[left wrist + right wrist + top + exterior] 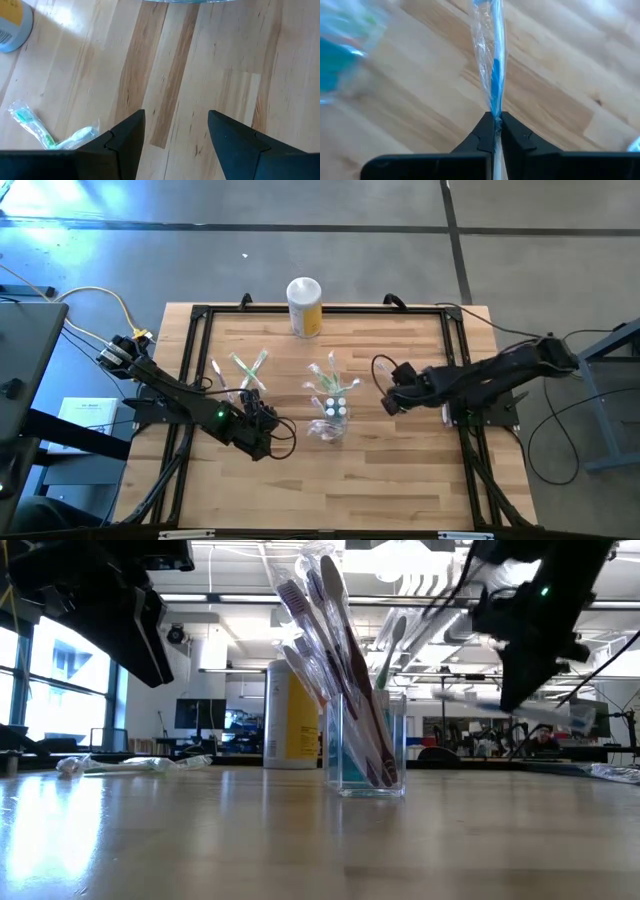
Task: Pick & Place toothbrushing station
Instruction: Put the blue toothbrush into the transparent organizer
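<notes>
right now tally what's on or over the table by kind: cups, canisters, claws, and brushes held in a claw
clear cup: 1
yellow canister: 1
claws: 2 (left claw open, right claw shut)
wrapped toothbrush held in the right claw: 1
total: 5
cup brushes and loose brushes overlap too much to count
</notes>
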Robot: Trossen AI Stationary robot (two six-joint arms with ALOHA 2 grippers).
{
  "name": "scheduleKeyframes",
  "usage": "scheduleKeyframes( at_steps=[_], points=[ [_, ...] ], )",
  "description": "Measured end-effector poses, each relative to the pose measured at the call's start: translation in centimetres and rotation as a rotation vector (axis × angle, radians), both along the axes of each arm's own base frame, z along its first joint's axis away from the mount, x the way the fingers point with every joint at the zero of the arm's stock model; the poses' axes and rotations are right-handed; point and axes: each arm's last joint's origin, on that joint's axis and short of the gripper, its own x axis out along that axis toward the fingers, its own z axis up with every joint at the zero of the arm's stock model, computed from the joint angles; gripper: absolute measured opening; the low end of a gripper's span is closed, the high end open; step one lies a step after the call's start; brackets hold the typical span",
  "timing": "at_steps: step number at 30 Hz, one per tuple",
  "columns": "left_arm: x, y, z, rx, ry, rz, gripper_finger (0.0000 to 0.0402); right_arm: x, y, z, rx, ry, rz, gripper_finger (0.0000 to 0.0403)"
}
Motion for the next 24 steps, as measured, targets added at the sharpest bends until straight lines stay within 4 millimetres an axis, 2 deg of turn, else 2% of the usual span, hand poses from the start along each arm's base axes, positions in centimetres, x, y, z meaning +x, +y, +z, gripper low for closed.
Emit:
scheduleKeyframes(
  at_steps=[6, 14, 18, 24],
  points=[
    [0.0, 0.0, 0.0, 0.0, 0.0, 0.001, 0.0209, -0.1, 2.3, 1.9, -0.225, -0.193, 0.13, 0.0005],
    [0.0, 0.0, 0.0, -0.016, -0.01, 0.023, 0.0209, 2.9, 5.0, 3.5, -0.473, -0.392, 0.377, 0.0005],
    [0.0, 0.0, 0.0, -0.026, -0.014, 0.036, 0.0209, 4.6, 5.3, 3.6, -0.55, -0.43, 0.443, 0.0005],
    [0.0, 0.0, 0.0, -0.028, -0.015, 0.038, 0.0209, 8.0, 4.6, 2.5, -0.594, -0.47, 0.543, 0.0005]
  ],
)
